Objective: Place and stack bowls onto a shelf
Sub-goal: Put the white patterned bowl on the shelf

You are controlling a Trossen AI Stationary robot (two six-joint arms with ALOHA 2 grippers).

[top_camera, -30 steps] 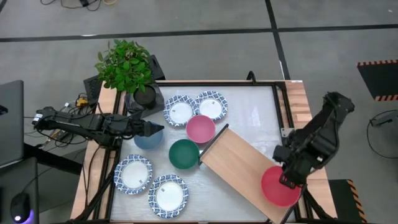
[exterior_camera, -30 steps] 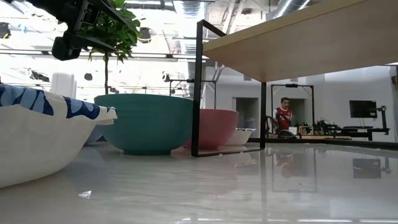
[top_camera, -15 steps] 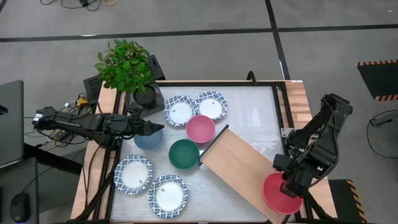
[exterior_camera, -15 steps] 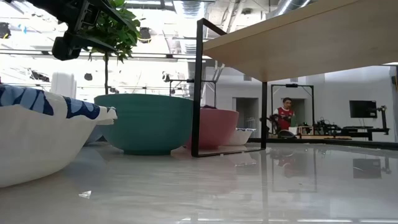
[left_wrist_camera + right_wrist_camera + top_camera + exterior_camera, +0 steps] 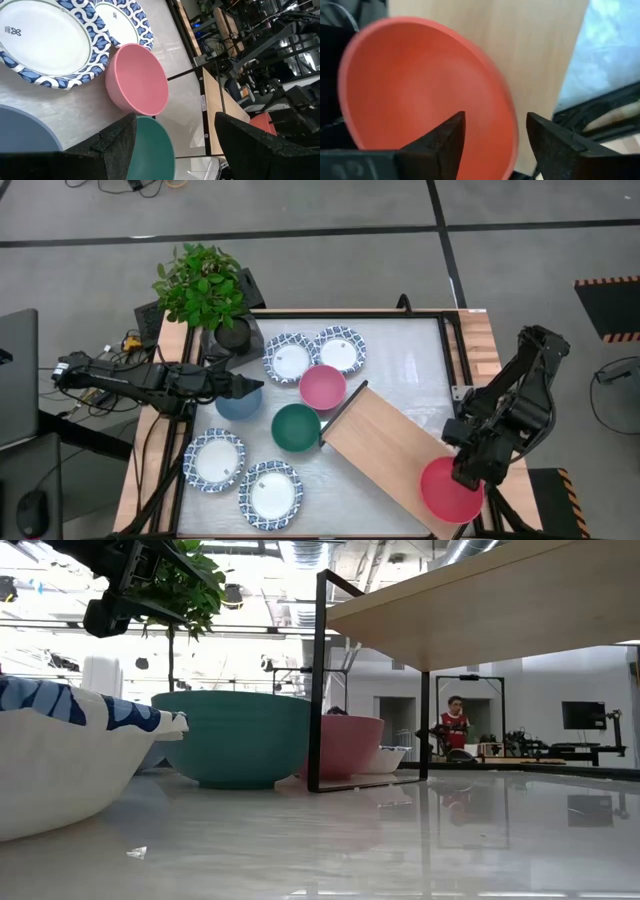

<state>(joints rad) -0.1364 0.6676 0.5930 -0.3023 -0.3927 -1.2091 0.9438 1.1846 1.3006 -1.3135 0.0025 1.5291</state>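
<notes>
Right tool (image 5: 468,476) stands with fingers spread around the red bowl's (image 5: 450,490) rim, apparently no longer clamping it, on the shelf's (image 5: 385,442) near end. Left tool (image 5: 250,388), open and empty, hovers over the slate-blue bowl (image 5: 237,404). Seven bowls remain on the surface (image 5: 400,360).

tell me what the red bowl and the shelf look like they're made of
Red bowl: probably plastic, judging by its even matte colour, thin rim and lack of pattern or glaze shine. Shelf: a light wood or wood-look board with faint grain, on a thin dark frame, probably metal.
</notes>
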